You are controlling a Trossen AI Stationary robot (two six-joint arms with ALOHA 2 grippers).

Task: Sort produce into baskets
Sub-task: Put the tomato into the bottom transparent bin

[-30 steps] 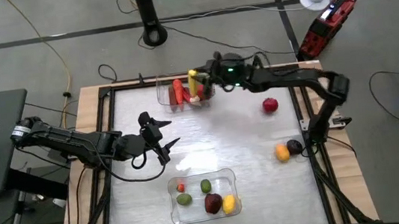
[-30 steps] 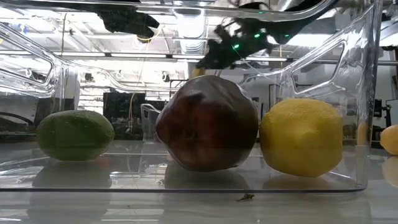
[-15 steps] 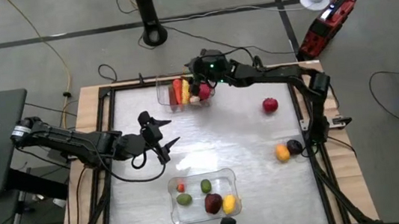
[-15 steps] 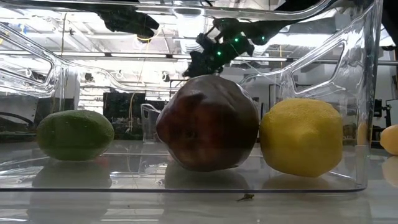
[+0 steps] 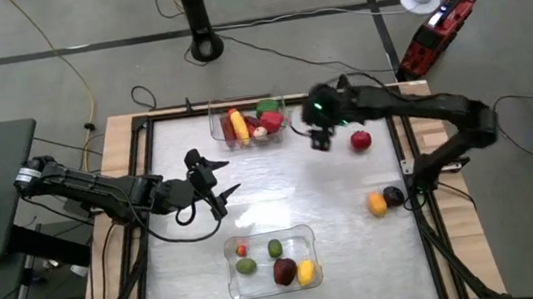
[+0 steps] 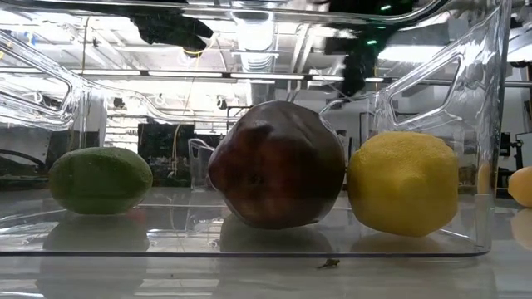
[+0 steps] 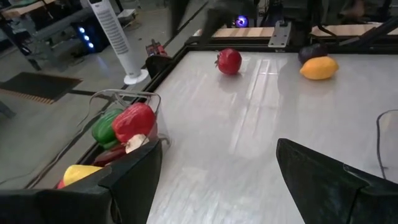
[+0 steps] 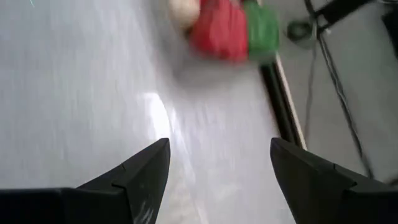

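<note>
White surface [image 5: 333, 202] carries two baskets: far basket [image 5: 216, 130] and near basket [image 5: 306, 233]. Right claw [image 5: 322, 140] hovers wide and empty between the far basket and a red fruit [image 5: 360, 141], likely its next pick. Left claw [image 5: 220, 197] waits open mid-surface.

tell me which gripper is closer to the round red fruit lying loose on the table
Right. The right gripper hovers just beside the round red fruit; the left gripper sits far across the table.
</note>
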